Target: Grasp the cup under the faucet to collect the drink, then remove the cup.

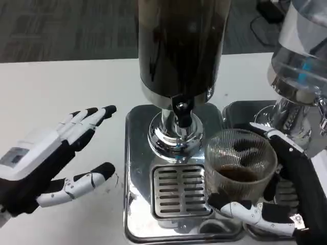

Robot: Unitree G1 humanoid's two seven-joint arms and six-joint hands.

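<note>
The cup [240, 166] stood straight up, its open top facing up, with dark drink at the bottom. It sat just right of the faucet [181, 109], beside the drip grate [180, 190]. The right hand [278, 199] was wrapped around it. The left hand [51, 158] hung spread and empty over the white tabletop [61, 92].

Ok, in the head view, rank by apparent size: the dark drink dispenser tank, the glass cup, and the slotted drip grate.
1. dark drink dispenser tank
2. glass cup
3. slotted drip grate
The cup and grate look close, so that order is unsure.
</note>
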